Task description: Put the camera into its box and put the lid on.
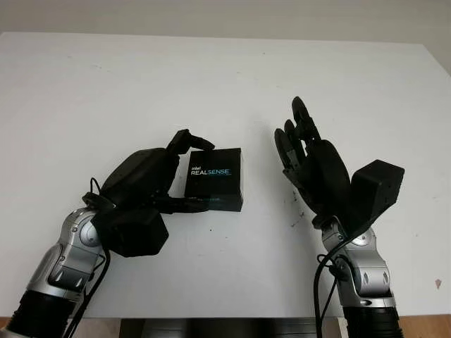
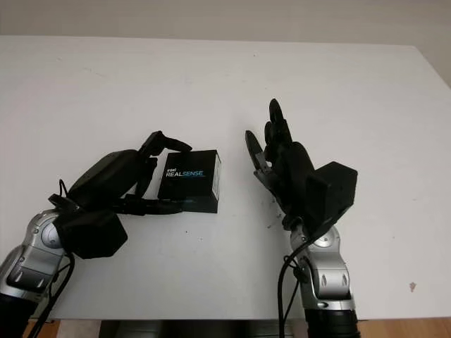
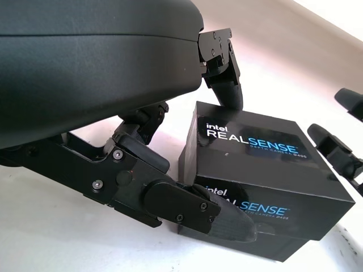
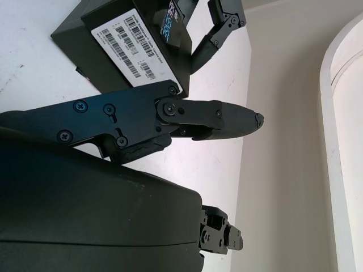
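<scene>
Centrally, just left of the frame's middle in the left eye view, the black RealSense box (image 1: 215, 179) sits on the white table (image 1: 225, 77) with its lid closed and the printed top face upward. A white barcode label is visible on one side wall in the right wrist view.

Left hand (image 1: 151, 184): positioned directly left of the box, lower left of the frame. Its fingers are curled around the box. One fingertip (image 3: 227, 93) presses the far upper edge of the lid; a second finger (image 3: 221, 218) lies along the near side wall. The box is gripped between them.

Right hand (image 1: 310, 158): positioned right of the box, centre right of the frame, raised with fingers pointing toward the top of the frame. It is open, holds nothing, and stands apart from the box with bare table between them.

Small dark specks mark the table near the right hand's wrist.
</scene>
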